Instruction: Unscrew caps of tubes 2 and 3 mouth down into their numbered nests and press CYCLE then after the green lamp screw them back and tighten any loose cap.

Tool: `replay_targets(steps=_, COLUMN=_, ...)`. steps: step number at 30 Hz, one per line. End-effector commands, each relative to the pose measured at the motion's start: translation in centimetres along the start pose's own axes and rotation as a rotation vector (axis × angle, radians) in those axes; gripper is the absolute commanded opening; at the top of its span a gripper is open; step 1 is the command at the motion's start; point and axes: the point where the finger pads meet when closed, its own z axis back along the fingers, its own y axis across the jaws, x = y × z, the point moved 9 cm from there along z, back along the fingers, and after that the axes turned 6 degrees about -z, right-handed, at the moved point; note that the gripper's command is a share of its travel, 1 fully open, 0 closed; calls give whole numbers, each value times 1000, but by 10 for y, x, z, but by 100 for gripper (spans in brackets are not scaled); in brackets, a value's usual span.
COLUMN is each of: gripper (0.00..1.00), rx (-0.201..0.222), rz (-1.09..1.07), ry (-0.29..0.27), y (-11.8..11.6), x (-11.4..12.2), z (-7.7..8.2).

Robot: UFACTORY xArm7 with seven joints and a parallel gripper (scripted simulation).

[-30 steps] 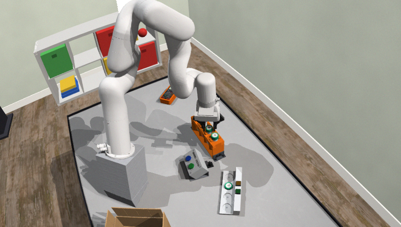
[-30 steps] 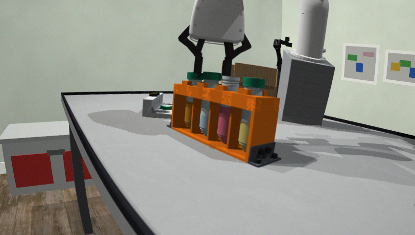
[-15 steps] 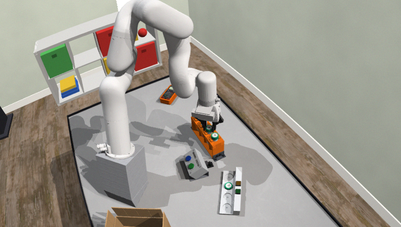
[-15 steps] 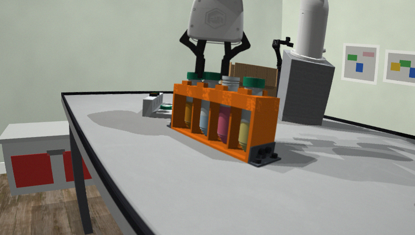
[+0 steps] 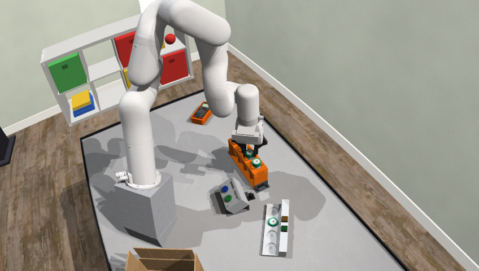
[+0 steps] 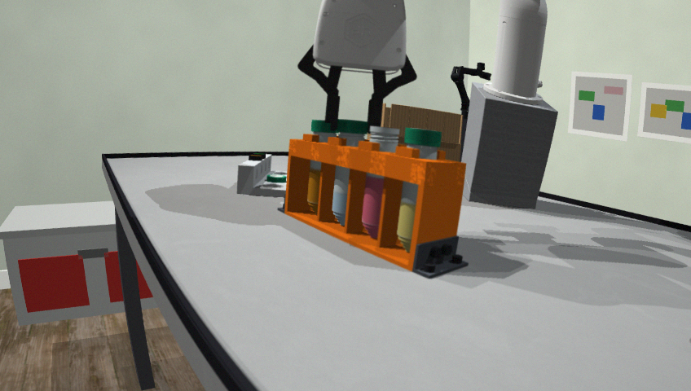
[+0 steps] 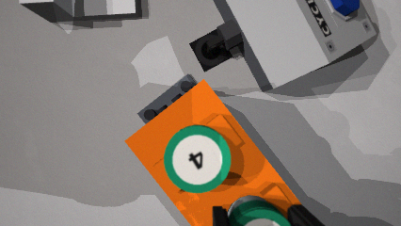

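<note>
The orange decapping station [image 5: 248, 163] holds four tubes. My gripper [image 5: 249, 151] comes straight down on it and is shut on the green cap of tube 3 [image 6: 353, 126]. That cap still sits on its tube and shows at the bottom edge of the wrist view [image 7: 256, 214], between my fingers. The cap of tube 4 [image 7: 198, 158] is on, right beside it. Tube 2 [image 6: 384, 133] stands open, its thread bare. Tube 1 carries its cap [image 6: 422, 137]. One green cap [image 5: 272, 221] lies in the second nest of the cap tray [image 5: 276, 230].
The key housing [image 5: 231, 201] with the blue CYCLE key [image 5: 224, 188] and green READY key [image 5: 228, 197] stands between the station and the arm's base. Both tray lamps [image 5: 284, 223] look dark. A multimeter [image 5: 201, 113] lies further back, and a cardboard box [image 5: 164, 259] is at the front.
</note>
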Motion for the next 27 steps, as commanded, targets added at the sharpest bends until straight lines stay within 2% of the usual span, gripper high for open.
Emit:
replay_targets(steps=1, gripper=0, rx=-3, rz=165, ry=-8, y=-1, x=-1, z=1)
replay_targets(steps=15, gripper=0, rx=-5, rz=829, ry=-4, y=-1, x=0, z=1)
replay_targets(steps=17, gripper=0, rx=-5, rz=829, ry=-4, y=-1, x=0, z=1)
replay_targets(steps=27, gripper=0, rx=-7, rz=1320, ry=-2, y=-1, x=0, z=1)
